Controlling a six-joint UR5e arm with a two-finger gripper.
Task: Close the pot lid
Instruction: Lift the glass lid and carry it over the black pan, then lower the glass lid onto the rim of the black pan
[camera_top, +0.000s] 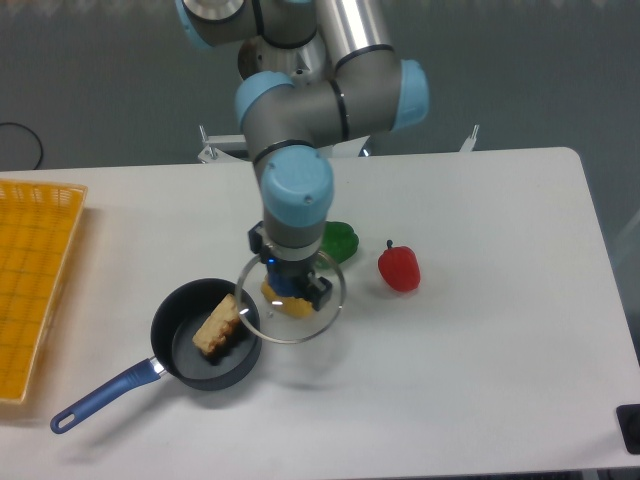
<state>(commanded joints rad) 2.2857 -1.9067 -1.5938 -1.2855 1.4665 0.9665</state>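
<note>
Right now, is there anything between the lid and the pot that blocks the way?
Nothing visible blocks it. The gripper holds the lid just right of the pot, overlapping its rim. Bread lies inside the pot.

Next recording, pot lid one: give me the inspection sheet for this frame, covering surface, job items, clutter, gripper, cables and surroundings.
Surface: white table, no spills seen.
Pot: dark saucepan near the front left, blue handle pointing front-left; uncovered, with a yellowish piece of food inside.
Lid: glass lid held by the gripper, to the right of the pot and overlapping its right rim in the image; not yet on the pot.
Clutter: red pepper; green pepper behind the arm; a yellow object seen through the lid; yellow basket at the left edge.
Gripper: gripper shut on the lid's centre; the blue knob shows between the fingers.
Cables: black cable far left, behind the table.
Surroundings: grey wall.
</note>
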